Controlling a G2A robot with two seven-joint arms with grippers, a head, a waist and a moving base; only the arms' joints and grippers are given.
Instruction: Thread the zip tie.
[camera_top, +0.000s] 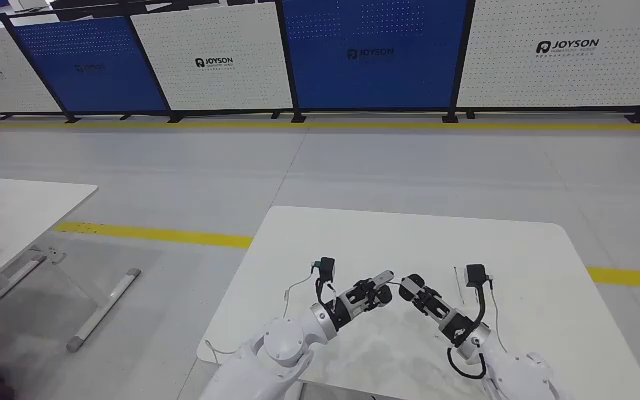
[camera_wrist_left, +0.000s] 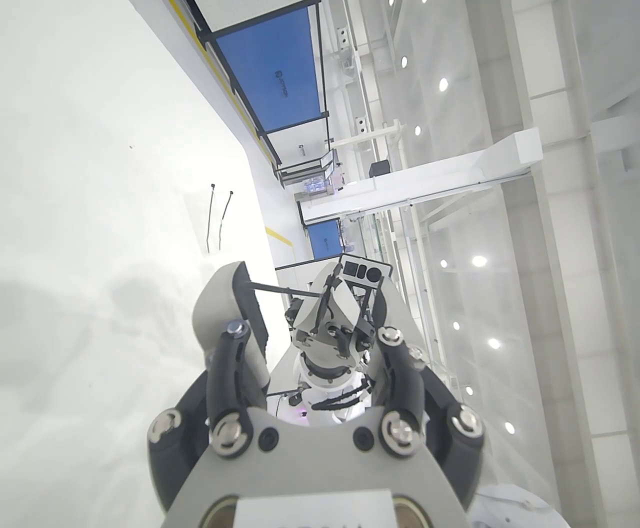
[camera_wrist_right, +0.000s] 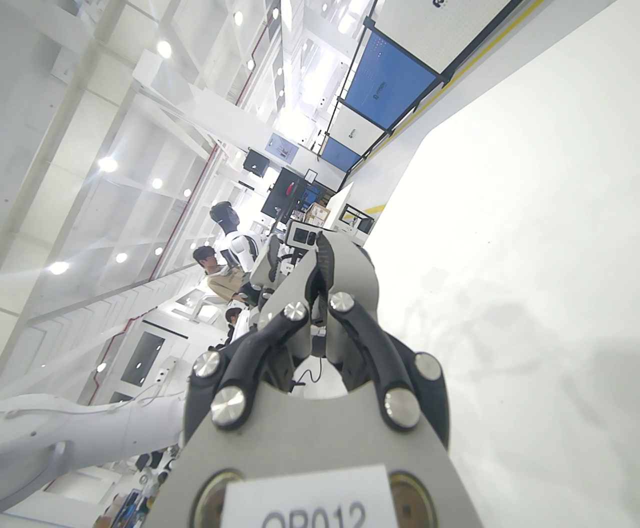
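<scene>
Lying on table (camera_wrist_left: 75, 150): two zip ties (camera_wrist_left: 210, 217).

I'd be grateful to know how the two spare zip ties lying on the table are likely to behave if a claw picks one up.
Probably springy rather than floppy: the spare zip ties lie nearly straight, and the held zip tie juts unsupported from the right claw. Likely very light and hard to pinch, being thin and flat against the table.

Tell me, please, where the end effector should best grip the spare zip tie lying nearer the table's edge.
Probably the strap just behind the head of the spare zip tie, from straight above: it lies flat on the table, and the neighbouring tie sits farthest off there.
</scene>
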